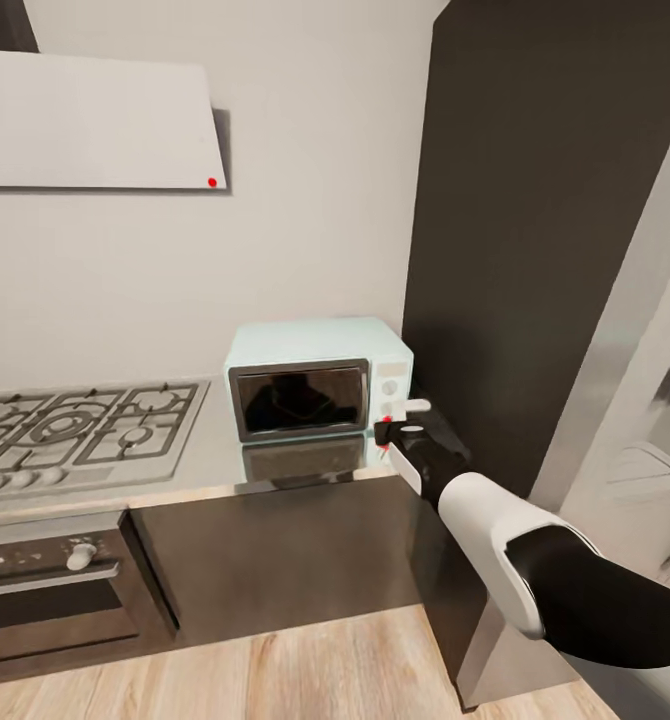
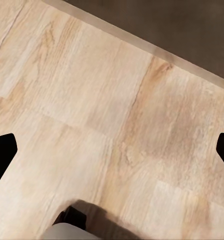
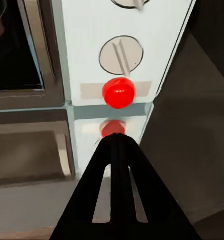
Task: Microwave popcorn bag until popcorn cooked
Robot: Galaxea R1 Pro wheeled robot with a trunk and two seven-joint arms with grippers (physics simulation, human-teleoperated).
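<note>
Popcorn bag: no sign of it on the steel worktop (image 1: 215,455), and the microwave's (image 1: 320,385) dark glass door (image 1: 297,400) is shut, so whether the bag and popcorn are inside cannot be told. The microwave stands at the worktop's far right, against the dark tall cabinet (image 1: 545,220). The right gripper (image 3: 117,141) has its fingers pressed together, tip just in front of the red button (image 3: 118,92) below the lower knob (image 3: 121,54) (likely the start step). Risk: an off-centre push could slide off the button or nudge the knob. The left gripper (image 2: 112,145) hangs spread wide over the wooden floor (image 2: 91,100), holding nothing.
</note>
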